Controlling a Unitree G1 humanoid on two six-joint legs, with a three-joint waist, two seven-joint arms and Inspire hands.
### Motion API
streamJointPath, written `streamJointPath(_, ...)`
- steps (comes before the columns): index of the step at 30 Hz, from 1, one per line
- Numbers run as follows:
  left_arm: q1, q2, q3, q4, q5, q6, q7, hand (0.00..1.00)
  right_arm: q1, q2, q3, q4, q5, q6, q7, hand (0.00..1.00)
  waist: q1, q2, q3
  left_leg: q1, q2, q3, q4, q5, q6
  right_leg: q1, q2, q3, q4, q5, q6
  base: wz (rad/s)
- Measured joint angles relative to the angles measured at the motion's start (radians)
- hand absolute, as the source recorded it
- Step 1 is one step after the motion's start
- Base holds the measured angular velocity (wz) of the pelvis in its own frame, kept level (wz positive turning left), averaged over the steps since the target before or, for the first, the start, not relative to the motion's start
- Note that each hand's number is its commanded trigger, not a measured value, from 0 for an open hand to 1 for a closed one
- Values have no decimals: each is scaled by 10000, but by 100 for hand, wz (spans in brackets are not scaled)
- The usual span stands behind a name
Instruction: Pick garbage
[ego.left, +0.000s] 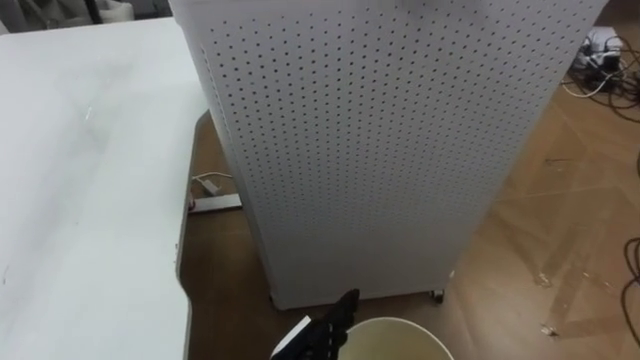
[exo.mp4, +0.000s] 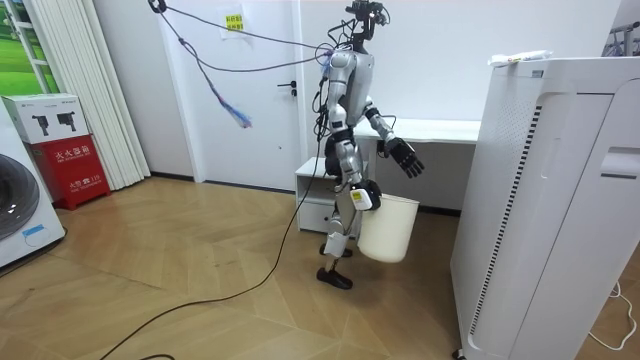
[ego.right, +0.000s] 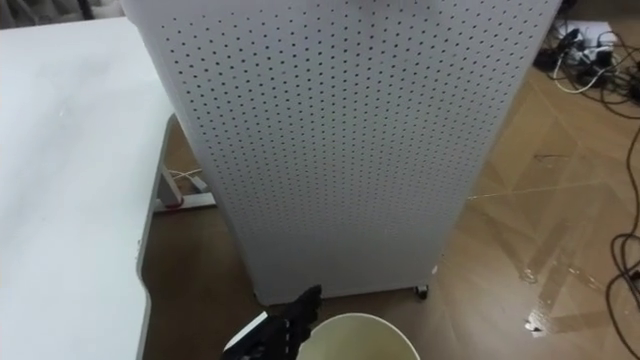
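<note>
White bin (ego.left: 410, 324) is nearest, its round rim at the bottom edge of the eye views, just in front of the robot. Room view: the bin is off the floor at hip height, rim against the right hand (exo.mp4: 366, 194). That hand is too small there to read, so I cannot tell how its fingers sit.

Left hand (ego.left: 322, 330) comes in from the lower left, just left of the bin rim and above it. Fingers are straight and a bit spread, pointing far-right toward the cabinet, with nothing in them. Room view agrees: it is raised at waist height, fingers fanned, palm empty.

Next out is a perforated white cabinet (ego.left: 370, 150), straight ahead on small casters and taller than the raised hand. The robot stands upright facing it. The left hand is near its front panel, not touching.

White desk (ego.left: 90, 180) runs along the left from near to far. There is a narrow gap between its edge and the cabinet. A pale cable and a flat grey foot (ego.left: 215, 203) lie on the floor in that gap.

Wood floor (ego.left: 560, 220) is on the right, with a few pale specks (ego.left: 546, 329) near the cabinet's right corner. I can't tell what they are.

Garbage: a crumpled white scrap (exo.mp4: 520, 58) lies on the cabinet's top, seen in the room view. It is higher than the left fingertips and well apart from both hands.

Far right: a tangle of cables with a power strip (ego.left: 600, 50) on the floor.
</note>
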Motion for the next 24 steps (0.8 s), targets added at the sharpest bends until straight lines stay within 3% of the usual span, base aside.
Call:
streamJointPath(8,237,362,-1,22,20,0,-38,0,180,6,70,-138,-66,-2,0,100,18,-92,-8,10,30,202,299,-4,-7,-160,-71,-108,448,-104,-133,-5)
streamJointPath(11,353,375,23,219,27,70,-40,0,186,17,307,-247,-94,-1,2,100,100,-248,13,-148,66,467,1215,-112,-157,-346,-193,-87,965,-439,-260,-29)
streamJointPath(14,354,258,154,668,138,102,-43,0,272,-9,311,-250,-72,-5,70,100,296,-303,-5,-490,206,476,2663,-123,-177,-339,-75,331,1340,-773,-414,-39)
streamJointPath(16,380,205,356,1023,172,105,-44,0,322,-16,411,-254,-109,-4,110,100,426,-316,-13,-904,380,367,3754,-118,-181,-348,224,936,1583,-815,-649,-47)
streamJointPath(17,382,211,392,1061,219,108,-45,0,349,-21,412,-258,-134,-5,114,100,491,-294,-24,-1104,413,239,4100,-99,-207,-331,355,1149,1634,-822,-729,-27)
streamJointPath(18,381,193,414,1084,240,108,-63,0,482,-79,398,-297,-145,-6,113,100,496,-341,-24,-1553,241,-246,4431,-264,-333,-315,504,1511,1711,-877,-819,0)
streamJointPath(19,318,119,416,1075,207,87,-90,0,663,-195,368,-408,-99,-6,99,100,529,-361,-43,-2010,-143,-592,4095,-327,-328,-355,538,1780,1781,-945,-817,3)
streamJointPath(20,315,89,427,1074,207,45,-91,0,706,-215,362,-415,-100,-6,87,100,588,-377,-46,-2225,-245,-674,3792,-306,-336,-363,544,1917,1785,-962,-796,-27)
streamJointPath(21,331,83,444,1083,223,-24,-114,0,769,-255,357,-413,-103,-2,34,100,834,-393,-56,-2537,-433,-677,2884,-144,-372,-360,625,2246,1777,-968,-781,-55)
streamJointPath(22,401,85,568,1094,225,-46,-130,0,788,-349,358,-411,-109,7,-22,100,930,-367,-73,-2686,-459,-772,1805,243,-385,-346,697,2289,1793,-1017,-760,-60)
streamJointPath(23,419,90,641,1132,239,-51,-132,0,791,-319,364,-409,-117,8,-31,100,958,-378,-74,-2759,-458,-875,1439,623,-313,-333,733,2306,1857,-1074,-764,-61)
streamJointPath(24,520,101,777,1245,324,-51,-132,0,839,-240,410,-423,-139,16,-28,100,1016,-466,-167,-2720,-461,-924,1347,1006,-200,-349,769,2402,1994,-1263,-636,-53)
